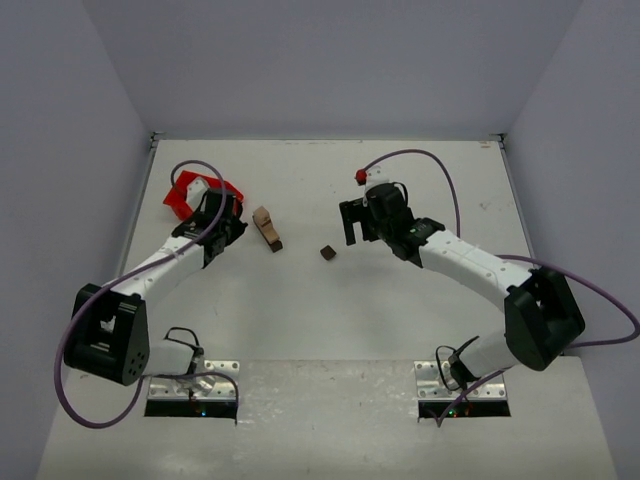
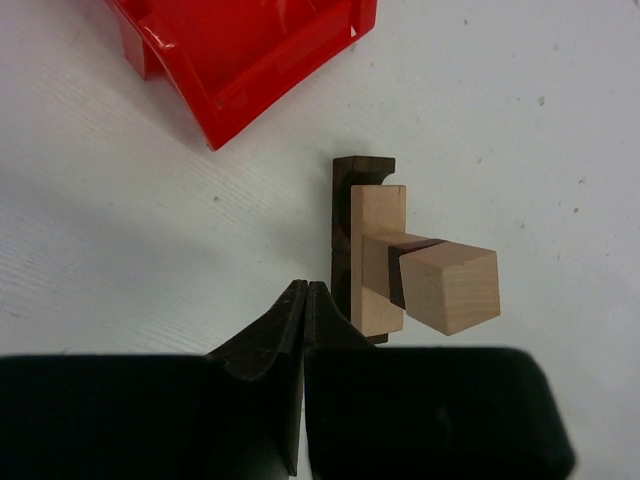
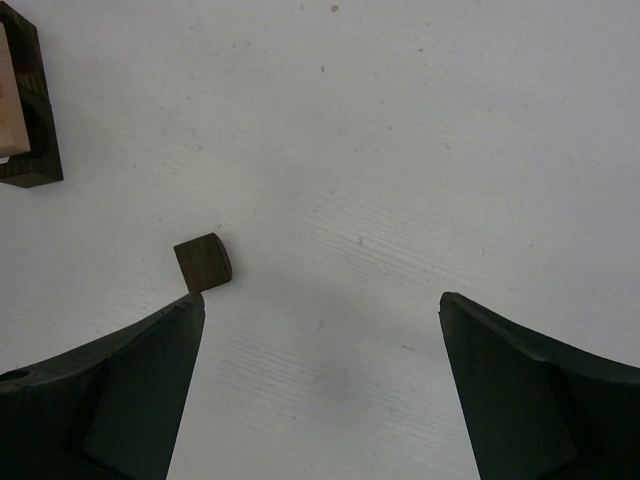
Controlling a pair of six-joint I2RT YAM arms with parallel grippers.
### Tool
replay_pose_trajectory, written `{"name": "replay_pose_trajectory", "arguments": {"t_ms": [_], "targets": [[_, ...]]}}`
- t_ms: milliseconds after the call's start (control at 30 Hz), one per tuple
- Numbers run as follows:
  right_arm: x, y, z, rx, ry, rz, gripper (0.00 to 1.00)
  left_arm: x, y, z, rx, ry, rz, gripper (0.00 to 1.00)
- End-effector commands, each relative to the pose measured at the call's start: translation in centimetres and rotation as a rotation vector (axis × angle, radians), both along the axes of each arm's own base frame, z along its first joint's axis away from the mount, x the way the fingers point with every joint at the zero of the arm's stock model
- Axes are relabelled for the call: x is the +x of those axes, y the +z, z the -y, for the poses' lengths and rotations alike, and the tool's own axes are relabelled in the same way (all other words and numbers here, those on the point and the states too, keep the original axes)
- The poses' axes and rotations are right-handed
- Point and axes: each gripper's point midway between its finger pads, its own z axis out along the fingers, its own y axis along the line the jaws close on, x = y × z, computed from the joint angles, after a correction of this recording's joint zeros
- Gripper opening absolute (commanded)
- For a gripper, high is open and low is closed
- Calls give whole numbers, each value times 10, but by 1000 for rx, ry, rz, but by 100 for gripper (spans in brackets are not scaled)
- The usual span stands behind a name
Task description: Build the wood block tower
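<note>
Left fingers (image 2: 283, 335): clenched tight on each other, with nothing between them.
Left fingers, place: their tips are just beside the left side of the wood block tower (image 2: 400, 260); I cannot tell if they touch it.
Wood block tower: a slim stack of light tan and dark brown wooden pieces on the white table (image 1: 400, 320). In my left wrist view a dark brown piece is the lowest and a light tan cube is the nearest to the camera.
Tower, place: in the top view it (image 1: 266, 228) is left of the table's middle, between the two arms and closer to the left one.
Red plastic bin (image 1: 190, 193): at the far left of the table, near the tower but not touching it; the left arm covers a part of it.
Right fingers (image 3: 140, 385): released, standing wide apart and grasping nothing.
Small dark brown wooden cube (image 3: 203, 262): it lies alone on the table, just beside the tip of one right finger, outside the gap.
Cube and tower: apart from each other; in the top view the cube (image 1: 327, 252) is to the right of the tower.
</note>
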Motion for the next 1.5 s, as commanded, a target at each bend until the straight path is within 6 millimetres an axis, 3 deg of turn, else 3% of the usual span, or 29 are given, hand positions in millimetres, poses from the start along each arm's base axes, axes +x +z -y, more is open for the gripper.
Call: {"name": "replay_pose_trajectory", "arguments": {"t_ms": [0, 533, 1467], "targets": [[7, 5, -2, 23, -1, 36, 99, 24, 4, 10, -15, -53, 33, 0], [4, 3, 4, 18, -12, 35, 99, 45, -1, 15, -6, -67, 32, 0], [6, 0, 11, -6, -47, 38, 99, 51, -4, 24, -20, -119, 34, 0]]}}
